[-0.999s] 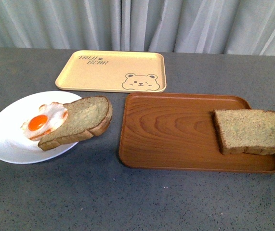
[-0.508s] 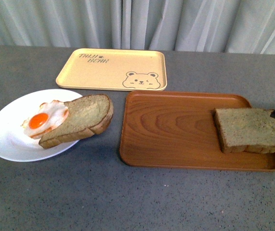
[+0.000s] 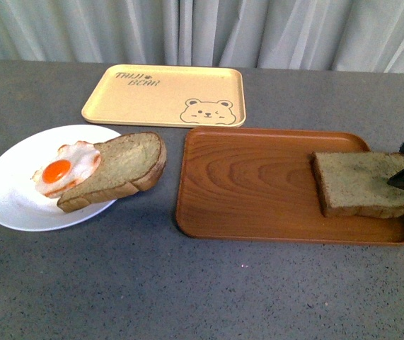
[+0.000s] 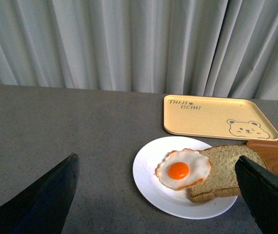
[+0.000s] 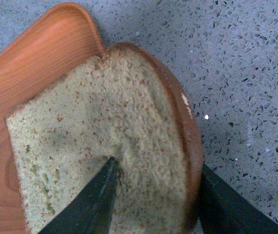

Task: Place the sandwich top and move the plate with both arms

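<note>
A grey speckled table carries everything. The brown wood-grain tray lies right of centre, with the pale yellow bear-print tray behind it. The white plate sits to the left. The sandwich top lies flat at the brown tray's right end, its crust overhanging the rim. A domed slice leans on the plate's near-right edge, partly under a fried egg. The right gripper straddles the sandwich top's crust end, jaws apart. The left gripper hangs wide apart and empty, short of the plate.
</note>
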Motion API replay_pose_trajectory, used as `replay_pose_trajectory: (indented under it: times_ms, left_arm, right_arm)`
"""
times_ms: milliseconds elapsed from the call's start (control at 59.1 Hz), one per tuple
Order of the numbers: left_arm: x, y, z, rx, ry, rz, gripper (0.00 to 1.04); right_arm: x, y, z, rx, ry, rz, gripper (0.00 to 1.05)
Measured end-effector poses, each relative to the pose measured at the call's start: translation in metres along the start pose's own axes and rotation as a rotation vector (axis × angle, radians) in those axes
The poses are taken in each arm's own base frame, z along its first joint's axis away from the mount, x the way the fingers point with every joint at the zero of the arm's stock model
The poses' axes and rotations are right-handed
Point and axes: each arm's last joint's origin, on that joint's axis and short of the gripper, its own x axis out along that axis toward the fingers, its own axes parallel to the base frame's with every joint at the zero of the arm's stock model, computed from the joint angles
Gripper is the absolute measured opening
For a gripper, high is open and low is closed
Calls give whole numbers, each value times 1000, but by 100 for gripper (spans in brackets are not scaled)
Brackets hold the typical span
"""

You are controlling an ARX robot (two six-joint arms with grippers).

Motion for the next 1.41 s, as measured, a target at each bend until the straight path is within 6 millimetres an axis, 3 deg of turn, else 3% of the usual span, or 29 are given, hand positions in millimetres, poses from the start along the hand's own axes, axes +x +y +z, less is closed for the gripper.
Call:
replay_pose_trajectory:
  times_ms: [203,322,474,643,745,897,982,1117,1354,1405]
  left_arm:
    - [0,0,0,0,0,0,96]
    - [0,0,0,0,0,0,96]
    - [0,0,0,0,0,0,96]
    - [0,0,0,0,0,0,96]
    - [0,0,0,0,0,0,96]
    - [0,0,0,0,0,0,96]
    - [0,0,0,0,0,0,96]
    - [0,0,0,0,0,0,96]
    - [0,0,0,0,0,0,96]
    - [0,0,0,0,0,0,96]
  right_arm:
    - [-21,22,12,5,-36,81,7]
    - [-35,49,22,-8,-75,151,3]
    - [-45,134,29,-75,-100,332,3]
    - [-40,230,18,-151,-104,513,3]
    - [-36,267,6,-178,-87,576,3]
    - [-17,317,-31,-190,-9,617,3]
    - [-2,329,-60,-177,68,615,3]
    - [14,327,-94,-180,158,576,3]
    - [15,300,-118,-193,208,499,3]
    - [13,295,-120,-196,218,489,10]
